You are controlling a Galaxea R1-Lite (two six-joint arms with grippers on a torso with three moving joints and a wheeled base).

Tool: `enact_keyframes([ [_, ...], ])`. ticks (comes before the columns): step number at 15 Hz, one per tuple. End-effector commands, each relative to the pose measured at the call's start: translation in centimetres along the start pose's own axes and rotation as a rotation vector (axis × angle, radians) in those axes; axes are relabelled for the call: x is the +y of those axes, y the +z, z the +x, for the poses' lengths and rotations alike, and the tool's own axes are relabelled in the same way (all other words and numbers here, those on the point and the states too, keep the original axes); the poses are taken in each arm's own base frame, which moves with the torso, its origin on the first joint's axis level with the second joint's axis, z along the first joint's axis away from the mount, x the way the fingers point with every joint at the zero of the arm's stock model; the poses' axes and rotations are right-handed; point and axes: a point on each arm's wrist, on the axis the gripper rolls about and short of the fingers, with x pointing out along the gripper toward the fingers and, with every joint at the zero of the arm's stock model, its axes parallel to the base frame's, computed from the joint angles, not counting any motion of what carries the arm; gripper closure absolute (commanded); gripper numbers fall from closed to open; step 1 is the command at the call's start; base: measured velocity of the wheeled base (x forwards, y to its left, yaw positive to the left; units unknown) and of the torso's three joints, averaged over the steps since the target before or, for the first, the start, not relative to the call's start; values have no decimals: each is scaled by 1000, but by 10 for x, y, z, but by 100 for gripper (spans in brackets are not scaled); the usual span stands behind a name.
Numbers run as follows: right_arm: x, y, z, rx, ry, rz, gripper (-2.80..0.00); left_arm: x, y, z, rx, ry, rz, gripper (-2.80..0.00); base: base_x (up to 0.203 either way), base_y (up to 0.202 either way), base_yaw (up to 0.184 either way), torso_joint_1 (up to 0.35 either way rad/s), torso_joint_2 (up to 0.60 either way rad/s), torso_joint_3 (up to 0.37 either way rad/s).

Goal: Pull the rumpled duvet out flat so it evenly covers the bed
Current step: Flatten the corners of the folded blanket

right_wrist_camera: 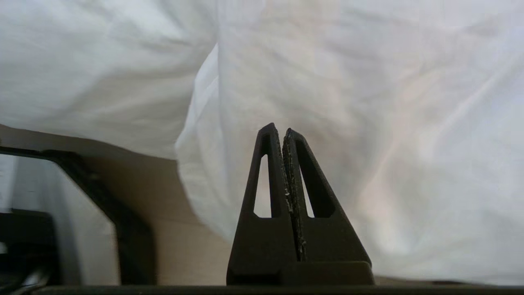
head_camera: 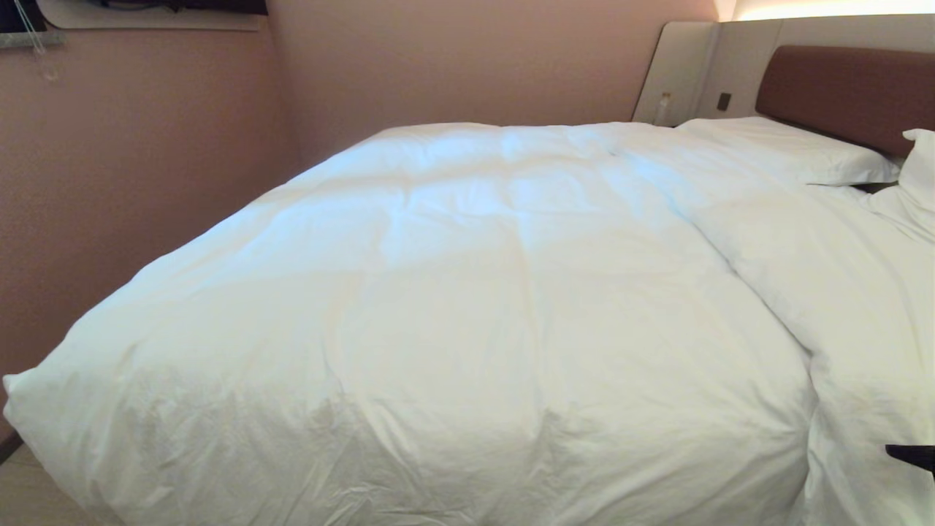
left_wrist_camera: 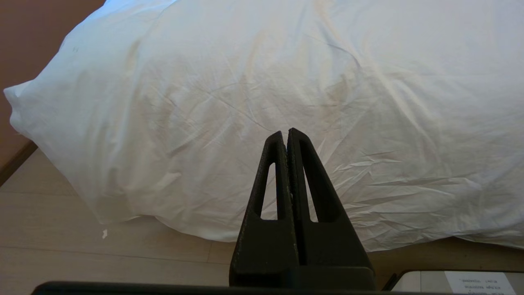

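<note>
The white puffy duvet lies spread over most of the bed, whose brown headboard shows at the back right. A thick fold of the duvet runs from the far middle down to the near right, with more white fabric beyond it. The near edge hangs over the side of the bed toward the floor. My left gripper is shut and empty, held low in front of that hanging edge. My right gripper is also shut and empty, close to the hanging duvet; a dark bit of the right gripper shows at the head view's right edge.
Two white pillows lie by the headboard. A pink wall runs close along the bed's left side. Light wooden floor lies before the bed's near side. Part of my own dark frame shows beside the right gripper.
</note>
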Motion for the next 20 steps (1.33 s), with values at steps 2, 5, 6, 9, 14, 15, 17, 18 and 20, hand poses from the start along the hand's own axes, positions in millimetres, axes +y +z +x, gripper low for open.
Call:
enact_keyframes([
  [2,-3,-2,7,2,6,-69,-280,0,0,0,0,1,0,0,0,0,0,0,0,0],
  [5,0,-8,9,22,24,-88,-280,0,0,0,0,1,0,0,0,0,0,0,0,0],
  [6,2,-12,10,33,35,-86,-280,0,0,0,0,1,0,0,0,0,0,0,0,0],
  [9,4,-13,13,40,48,-105,-280,0,0,0,0,1,0,0,0,0,0,0,0,0],
  [14,-8,-15,47,30,63,-135,-280,0,0,0,0,0,0,0,0,0,0,0,0,0],
  [15,-11,-17,55,26,59,-138,-280,0,0,0,0,1,0,0,0,0,0,0,0,0],
  [17,-15,-24,68,27,50,-138,-280,0,0,0,0,1,0,0,0,0,0,0,0,0],
  [18,-17,-28,74,34,37,-140,-280,0,0,0,0,1,0,0,0,0,0,0,0,0],
  [20,-21,-34,87,37,6,-141,-280,0,0,0,0,1,0,0,0,0,0,0,0,0],
])
